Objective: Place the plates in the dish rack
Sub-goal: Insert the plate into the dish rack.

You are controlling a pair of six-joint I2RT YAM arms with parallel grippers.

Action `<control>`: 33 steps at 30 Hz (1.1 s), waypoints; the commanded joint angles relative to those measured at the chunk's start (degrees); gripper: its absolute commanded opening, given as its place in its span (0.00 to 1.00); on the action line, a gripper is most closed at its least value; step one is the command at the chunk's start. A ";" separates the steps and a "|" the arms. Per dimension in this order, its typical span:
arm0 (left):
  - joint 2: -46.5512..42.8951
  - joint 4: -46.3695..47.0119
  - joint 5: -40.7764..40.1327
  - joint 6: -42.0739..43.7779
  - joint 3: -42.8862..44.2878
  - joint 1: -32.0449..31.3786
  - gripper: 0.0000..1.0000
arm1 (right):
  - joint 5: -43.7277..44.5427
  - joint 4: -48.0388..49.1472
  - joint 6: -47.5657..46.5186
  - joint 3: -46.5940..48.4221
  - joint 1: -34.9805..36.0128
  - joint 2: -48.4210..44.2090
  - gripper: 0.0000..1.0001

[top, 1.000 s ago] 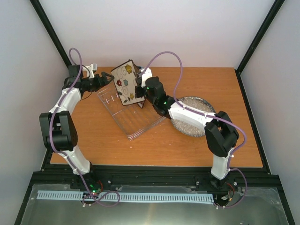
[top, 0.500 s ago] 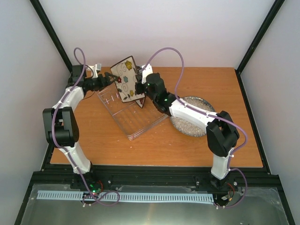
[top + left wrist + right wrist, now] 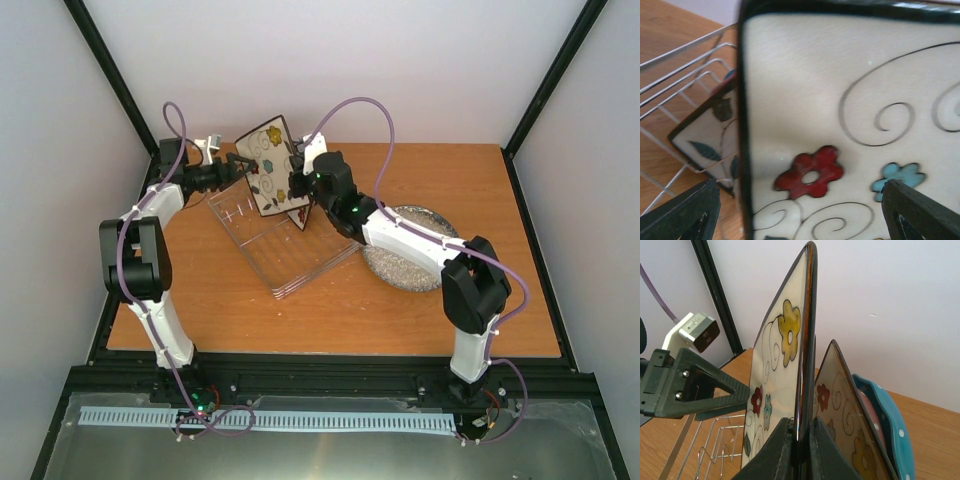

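Over the far end of the dish rack [image 3: 285, 250], near the table's [image 3: 480, 200] far left corner, our right gripper [image 3: 800, 432] pinches a square flowered plate [image 3: 268, 180] upright. Our left gripper [image 3: 238, 167] stands spread before its face. Another square plate [image 3: 845, 412] and the blue dotted plate [image 3: 887, 415] seem racked; the grey speckled plate [image 3: 400, 276] lies unloaded.

cream plate [image 3: 850, 100] close-up | tool [image 3: 800, 200] fingers spread | second plate [image 3: 705, 140] among dish rack [image 3: 680, 65] wires

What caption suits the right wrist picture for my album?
Right jaws clamp a square flowered plate on edge by the wire rack, beside a second flowered plate and a blue dotted plate.
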 commanded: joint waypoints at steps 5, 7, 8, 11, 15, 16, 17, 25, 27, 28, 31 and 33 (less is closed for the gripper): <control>-0.39 6.97 11.06 -2.36 1.72 -0.36 0.89 | -2.16 12.60 2.35 6.79 -0.52 -3.32 0.03; -0.53 6.03 11.78 -1.59 1.41 -0.35 0.89 | -2.38 12.32 2.62 7.20 -0.52 -3.23 0.03; -0.63 5.43 11.83 -0.85 1.24 -0.36 0.89 | -2.44 11.95 2.71 7.57 -0.52 -3.16 0.03; -0.28 1.90 10.72 2.61 1.74 -0.36 0.89 | -2.82 11.50 2.85 8.61 -0.57 -3.01 0.03; 1.47 2.30 12.02 3.13 2.20 -0.36 0.89 | -3.31 10.61 2.93 9.78 -0.52 -2.87 0.03; 2.13 2.51 12.81 2.99 2.50 -0.36 0.89 | -3.38 10.29 2.98 10.09 -0.52 -2.80 0.03; 2.71 2.82 13.67 2.80 2.69 -0.36 0.89 | -3.40 10.08 2.98 10.17 -0.52 -2.87 0.03; 1.27 11.53 16.54 -3.42 -0.03 -0.36 0.66 | -3.64 8.59 3.09 10.35 -0.52 -3.44 0.03; 0.19 11.58 16.40 -3.73 -0.42 -0.33 0.49 | -3.72 8.22 3.31 10.39 -0.52 -3.57 0.03; -0.31 11.65 16.40 -3.87 -0.68 -0.35 0.43 | -3.86 8.08 3.44 10.59 -0.52 -3.62 0.03; -2.47 13.90 17.11 -5.55 -2.27 -0.35 0.29 | -4.27 7.31 4.02 10.87 -0.52 -3.83 0.03; -3.85 16.28 17.98 -7.32 -3.50 -0.36 0.25 | -4.61 6.92 4.65 10.86 -0.52 -4.06 0.03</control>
